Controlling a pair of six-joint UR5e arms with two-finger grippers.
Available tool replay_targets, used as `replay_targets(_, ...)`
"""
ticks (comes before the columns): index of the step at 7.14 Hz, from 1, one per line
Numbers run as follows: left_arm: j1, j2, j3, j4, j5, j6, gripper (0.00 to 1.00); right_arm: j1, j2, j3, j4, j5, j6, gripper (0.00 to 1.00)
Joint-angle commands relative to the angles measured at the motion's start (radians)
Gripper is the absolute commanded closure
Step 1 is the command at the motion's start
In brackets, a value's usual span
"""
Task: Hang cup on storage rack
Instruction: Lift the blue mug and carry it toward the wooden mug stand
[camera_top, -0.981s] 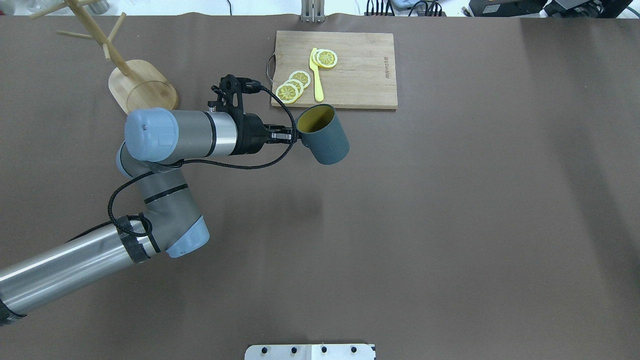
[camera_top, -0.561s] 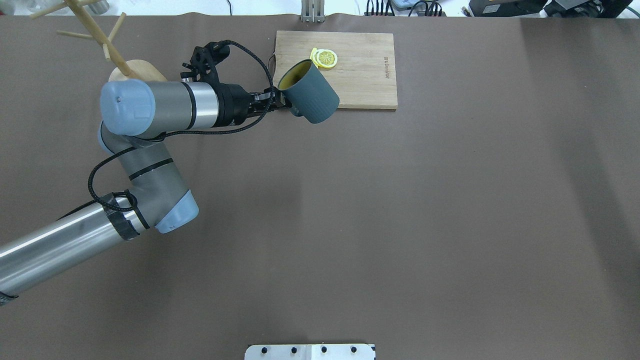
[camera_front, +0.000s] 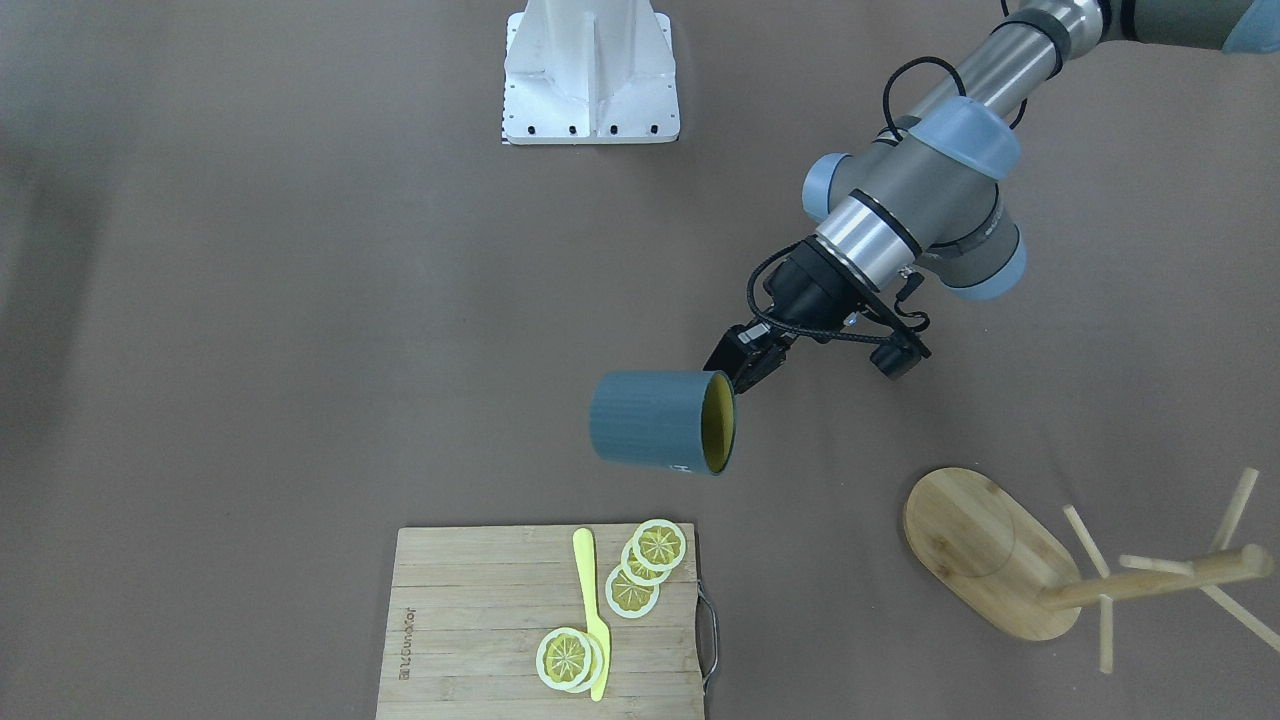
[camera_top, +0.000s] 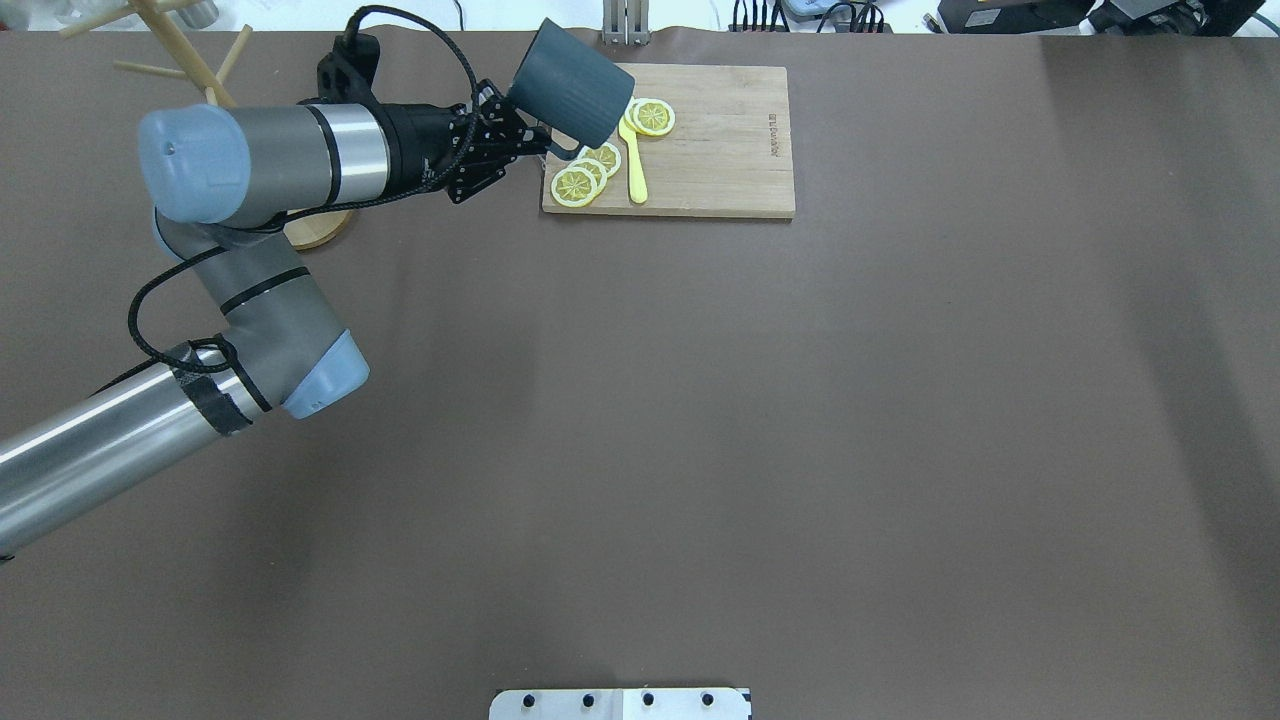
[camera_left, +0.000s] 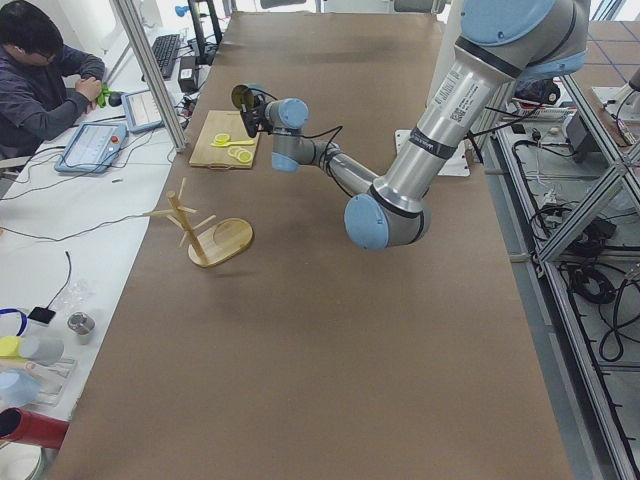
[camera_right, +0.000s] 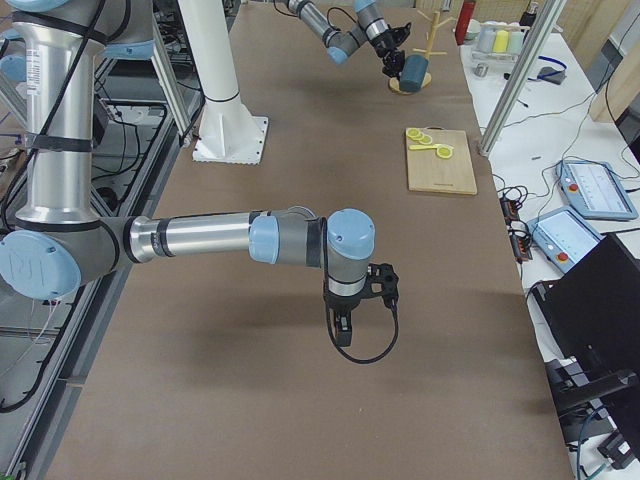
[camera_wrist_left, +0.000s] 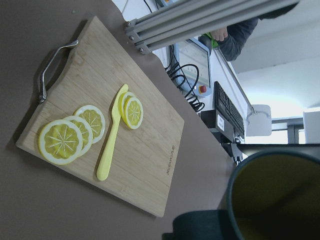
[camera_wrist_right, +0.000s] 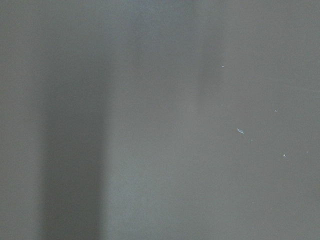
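Above table (camera_front: 300, 300), L pincer (camera_front: 743, 380) clamped on blue-grey, yellow-lined cup (camera_front: 645, 418) lying sideways; R pincer (camera_right: 343, 338) unclear.

L gripper (camera_top: 535, 143) carried the dark blue-grey ribbed mug (camera_top: 570, 95) away from robot & leftward, from beside the rectangular bamboo cutting board's (camera_top: 710, 150) near edge to over its far-left corner. Mug tipped; yellow inside no longer showed overhead. L arm covered most of the light bamboo mug tree's (camera_top: 190, 60) base.
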Motion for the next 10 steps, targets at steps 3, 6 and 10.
replay_targets(3,-0.038,0.0,0.175,-0.332,-0.029,-0.267,1.0,0.005,-0.003,0.006,0.002,0.0,0.001,0.0)
replay_targets(6,-0.106,0.01,0.375,-0.751,-0.034,-0.679,1.0,0.005,0.003,0.019,0.002,0.0,0.004,0.0)
replay_targets(10,-0.126,0.03,0.538,-1.021,0.021,-0.872,1.0,0.006,-0.001,0.04,0.002,0.0,0.004,0.0)
